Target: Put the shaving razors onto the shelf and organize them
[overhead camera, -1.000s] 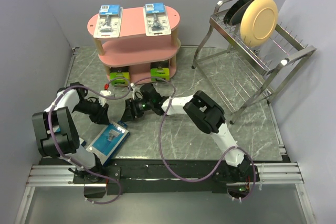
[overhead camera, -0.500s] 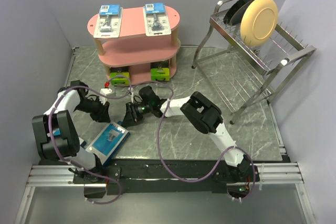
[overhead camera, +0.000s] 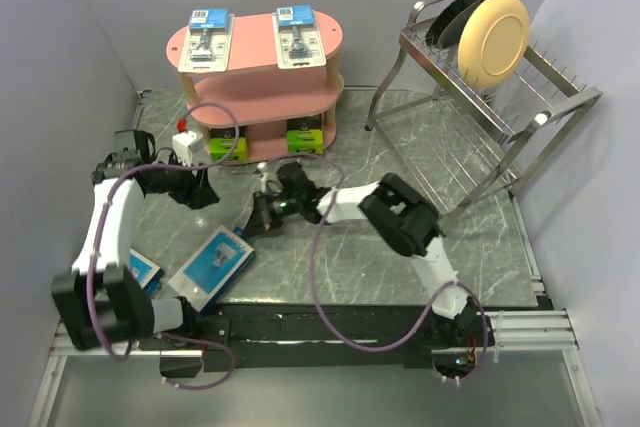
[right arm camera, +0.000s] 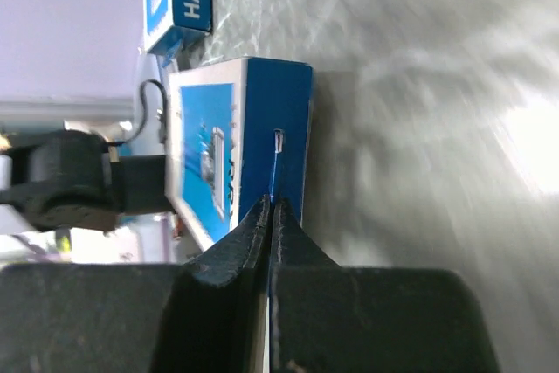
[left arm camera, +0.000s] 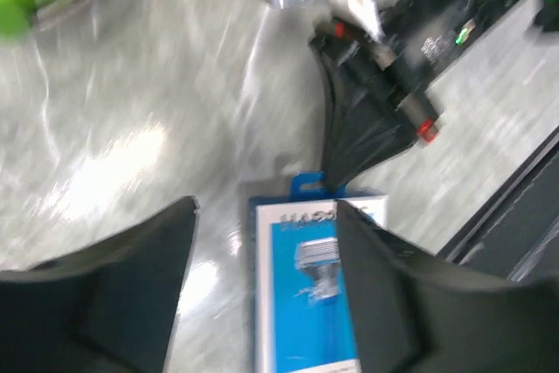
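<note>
The right gripper (right arm camera: 271, 205) is pinched together on the hang tab of a blue-carded pack (overhead camera: 215, 265), which lies on the marble table (overhead camera: 490, 247) at about 7 o'clock from its middle. The left gripper (left arm camera: 266, 207) hangs over the same pack with its fingers spread apart and nothing between them; seen from above it sits at 12 o'clock of the pack. A second blue-carded pack (overhead camera: 143, 269) lies close at 9 o'clock of the first, partly under the left arm. The pink shelf (overhead camera: 255, 47) stands at 12 o'clock, with two clear blister packs (overhead camera: 208, 35) on its top board and two black boxes with lime-green ends (overhead camera: 305, 137) on the bottom tier. A purple cable (overhead camera: 212, 105) loops across the shelf's lower tiers at the 9 o'clock end. The wire dish rack (overhead camera: 480, 117) with its plates stands at 2 o'clock, well apart
</note>
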